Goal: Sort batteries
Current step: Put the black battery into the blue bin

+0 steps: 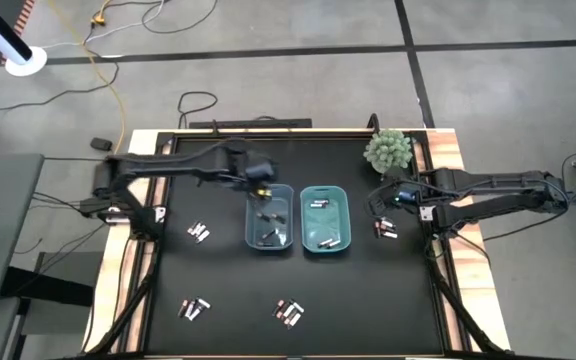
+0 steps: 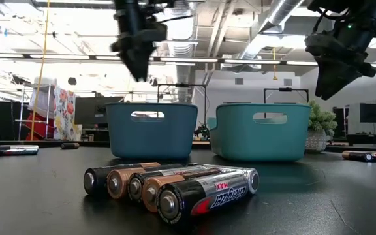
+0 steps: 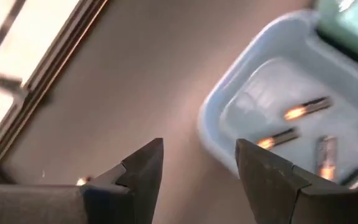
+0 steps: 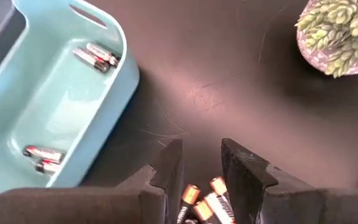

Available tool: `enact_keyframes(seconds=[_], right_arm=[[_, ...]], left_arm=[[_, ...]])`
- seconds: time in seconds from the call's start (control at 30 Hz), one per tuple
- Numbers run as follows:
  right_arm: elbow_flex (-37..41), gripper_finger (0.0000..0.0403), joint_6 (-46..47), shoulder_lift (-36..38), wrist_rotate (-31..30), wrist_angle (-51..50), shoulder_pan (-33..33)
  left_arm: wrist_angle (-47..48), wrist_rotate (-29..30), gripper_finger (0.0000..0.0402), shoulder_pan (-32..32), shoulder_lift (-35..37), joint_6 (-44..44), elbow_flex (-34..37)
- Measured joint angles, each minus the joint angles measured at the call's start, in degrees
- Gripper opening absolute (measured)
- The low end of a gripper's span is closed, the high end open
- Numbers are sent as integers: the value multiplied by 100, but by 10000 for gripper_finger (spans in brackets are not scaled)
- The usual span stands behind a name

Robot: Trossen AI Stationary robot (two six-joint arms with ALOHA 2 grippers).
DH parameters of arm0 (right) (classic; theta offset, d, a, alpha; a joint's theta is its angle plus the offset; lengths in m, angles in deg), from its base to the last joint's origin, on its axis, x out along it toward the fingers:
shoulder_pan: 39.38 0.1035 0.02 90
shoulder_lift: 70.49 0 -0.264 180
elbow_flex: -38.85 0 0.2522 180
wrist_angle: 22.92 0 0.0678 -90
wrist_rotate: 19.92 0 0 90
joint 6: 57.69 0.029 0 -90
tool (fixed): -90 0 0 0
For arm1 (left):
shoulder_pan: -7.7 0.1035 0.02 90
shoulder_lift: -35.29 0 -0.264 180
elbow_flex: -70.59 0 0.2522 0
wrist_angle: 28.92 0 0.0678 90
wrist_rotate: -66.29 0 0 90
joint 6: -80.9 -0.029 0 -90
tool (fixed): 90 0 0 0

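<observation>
A blue bin (image 1: pixel 268 218) and a teal bin (image 1: pixel 325 218) stand side by side mid-table, each with a few batteries lying on its floor (image 3: pixel 306 109) (image 4: pixel 95 57). Loose batteries lie flat on the black mat in small groups: left of the bins (image 1: pixel 198 232), at the near side (image 1: pixel 195 307) (image 1: pixel 288 313) (image 2: pixel 175 186), and right of the teal bin (image 1: pixel 385 229). My left gripper (image 3: pixel 197 146) hangs open above the blue bin's far left corner (image 1: pixel 261 188), nothing between its fingers. My right gripper (image 4: pixel 201 146) stands open above the right-hand group (image 4: pixel 204 202), clear of it.
A small potted plant (image 1: pixel 388 150) stands at the far right of the mat, close behind my right gripper. The mat has a raised black frame (image 1: pixel 138 240) along its sides. Bare mat lies between the bins and the near battery groups.
</observation>
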Motion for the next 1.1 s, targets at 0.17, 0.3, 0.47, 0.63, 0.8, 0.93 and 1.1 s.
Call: enact_keyframes(seconds=[0.17,0.3,0.47,0.63,0.8,0.93,1.1], right_arm=[[0,127,574,2,-2,214,33],[1,127,791,2,-2,449,33],[0,127,809,0,-2,753,20],[1,127,1067,0,-7,897,20],[0,127,1392,0,-11,897,22],[1,127,1438,0,-15,898,27],[2,127,1456,0,-17,897,27]], left_arm=[[-616,-67,194,614,1327,38,1693],[-852,-358,194,1381,2198,154,2733],[-899,-712,194,2477,2775,96,3449],[-1004,-872,194,3325,2626,-413,3721],[-1278,-1007,194,3766,2072,-1082,3730],[-1557,-989,194,4024,1546,-1496,3730],[-1873,-1019,194,4214,970,-1878,3730]])
